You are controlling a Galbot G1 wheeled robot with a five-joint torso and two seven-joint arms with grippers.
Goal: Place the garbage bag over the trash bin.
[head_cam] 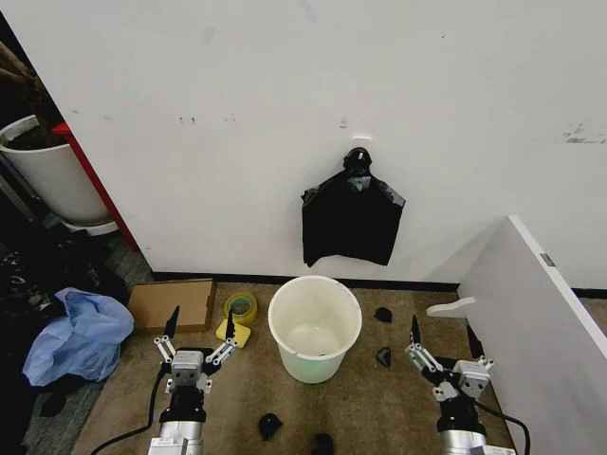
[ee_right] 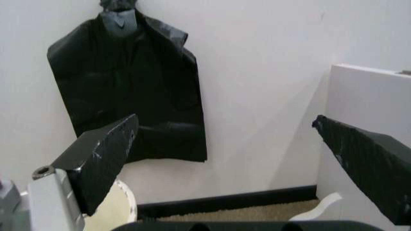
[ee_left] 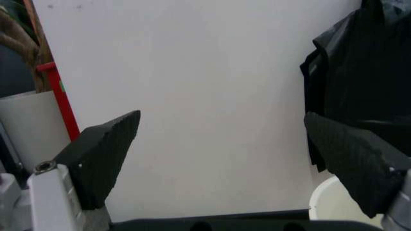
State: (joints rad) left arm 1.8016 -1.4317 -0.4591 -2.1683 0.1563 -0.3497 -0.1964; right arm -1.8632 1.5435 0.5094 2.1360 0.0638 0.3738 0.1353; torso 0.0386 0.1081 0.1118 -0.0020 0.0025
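The trash bin [head_cam: 314,328], a round cream-white bucket, stands open and unlined on the brown floor by the wall; its rim also shows in the left wrist view [ee_left: 325,202] and the right wrist view [ee_right: 120,206]. The garbage bag hangs on the wall. My left gripper [head_cam: 202,328] [ee_left: 222,118] hovers high, left of the bin, open and holding nothing. My right gripper [head_cam: 442,332] [ee_right: 224,120] is held high on the bin's right, also open and holding nothing. Both point toward the wall.
The flat black bag bundle [head_cam: 351,220] [ee_right: 134,86] [ee_left: 366,72] hangs from a round knob on the wall above the bin. A cardboard box [head_cam: 175,303], tape roll [head_cam: 241,306], blue plastic heap [head_cam: 81,334] and tall white tub [head_cam: 52,175] lie left. A white panel [head_cam: 531,322] stands right. Small black scraps [head_cam: 383,356] dot the floor.
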